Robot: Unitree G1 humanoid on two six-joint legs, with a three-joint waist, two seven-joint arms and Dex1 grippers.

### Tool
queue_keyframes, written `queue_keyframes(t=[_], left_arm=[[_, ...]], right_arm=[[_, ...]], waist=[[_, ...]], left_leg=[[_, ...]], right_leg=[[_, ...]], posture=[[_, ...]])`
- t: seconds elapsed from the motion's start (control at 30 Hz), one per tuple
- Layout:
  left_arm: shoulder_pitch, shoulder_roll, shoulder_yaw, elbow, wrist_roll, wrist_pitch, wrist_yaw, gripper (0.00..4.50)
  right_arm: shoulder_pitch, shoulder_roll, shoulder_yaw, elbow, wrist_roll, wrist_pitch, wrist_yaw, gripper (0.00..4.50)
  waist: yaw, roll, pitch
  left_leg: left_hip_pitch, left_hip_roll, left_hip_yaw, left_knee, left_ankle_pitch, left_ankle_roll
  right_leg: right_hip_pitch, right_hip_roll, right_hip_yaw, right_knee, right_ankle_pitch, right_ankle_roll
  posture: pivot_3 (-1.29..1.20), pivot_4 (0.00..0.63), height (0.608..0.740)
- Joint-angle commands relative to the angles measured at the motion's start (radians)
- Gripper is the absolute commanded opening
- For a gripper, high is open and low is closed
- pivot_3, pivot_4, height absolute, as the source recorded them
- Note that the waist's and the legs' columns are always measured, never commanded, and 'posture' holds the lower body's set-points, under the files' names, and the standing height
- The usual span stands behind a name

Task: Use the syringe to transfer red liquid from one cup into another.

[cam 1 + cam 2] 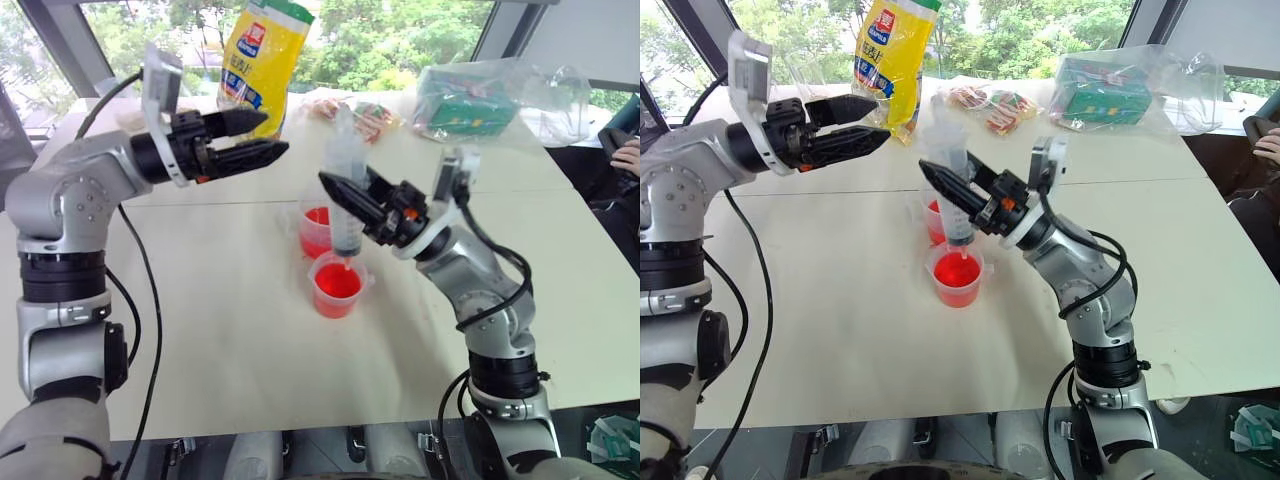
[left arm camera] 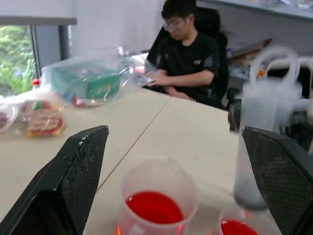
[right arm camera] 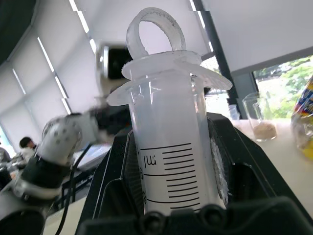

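The large clear plastic syringe (image 1: 346, 190) with its plunger pushed well down into the barrel stood nearly upright, its long axis running top to bottom and its small orange-red tip hanging directly over the nearer clear plastic cup of red liquid (image 1: 337, 286). The right gripper (image 1: 352, 195) was clamped on the barrel, its black fingers pressed against the sides below the flange, so this arm carried the tool. A second clear cup holding red liquid (image 1: 316, 230) sat just behind the syringe, touching or nearly touching the nearer cup; which of the two was the source could not be told. The left gripper (image 1: 262, 137) hovered off to the syringe's left at about the height of the plunger ring, its fingers spread apart and holding nothing, pointing across toward the tool. Judging by this, the plunger seemed spent, and the left hand looked the nearer one to reach the ring. Beyond the cups on the white table (image 1: 230, 330) lay a yellow snack bag (image 1: 262, 55) and clear plastic bags of packets (image 1: 480, 100).
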Motion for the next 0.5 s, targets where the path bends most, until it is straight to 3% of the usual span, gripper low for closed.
queue_keyframes(t=[0.03, 0.2, 0.33, 0.5], left_arm=[[0.028, 0.004, 0.011, -0.077, 0.002, -0.033, 0.006, 4.47], [0.141, -0.006, -0.027, -0.196, 0.012, -0.047, 0.015, 4.47], [0.190, -0.022, -0.029, -0.240, -0.002, -0.041, 0.037, 4.47], [0.227, -0.051, -0.041, -0.285, -0.013, -0.034, 0.067, 4.47]], right_arm=[[-0.095, -0.046, -0.089, 0.002, 0.031, 0.101, -0.154, 1.42], [-0.193, -0.201, -0.238, 0.066, 0.165, 0.479, -0.408, 1.42], [-0.180, -0.334, -0.239, 0.089, 0.171, 0.758, -0.485, 1.42], [-0.098, -0.396, -0.179, 0.139, 0.051, 0.816, -0.492, 1.42]], waist=[[0.000, 0.000, 0.000], [0.002, 0.000, 0.000], [0.000, 0.000, 0.000], [-0.002, 0.000, 0.000]], left_leg=[[0.000, 0.000, 0.000, 0.000, 0.000, 0.000], [0.000, 0.000, 0.000, 0.000, 0.000, 0.000], [-0.001, 0.000, 0.000, -0.001, 0.000, 0.001], [-0.001, 0.000, 0.001, -0.001, -0.001, 0.001]], right_leg=[[0.000, 0.000, 0.000, 0.000, 0.000, 0.000], [0.000, -0.002, 0.000, 0.000, 0.000, 0.000], [-0.001, -0.002, 0.001, -0.001, 0.000, -0.001], [-0.001, -0.001, 0.001, -0.001, 0.000, -0.001]], posture=[[0.00, 0.150, 0.740], [0.00, 0.150, 0.740], [0.00, 0.150, 0.740], [0.00, 0.150, 0.740]])
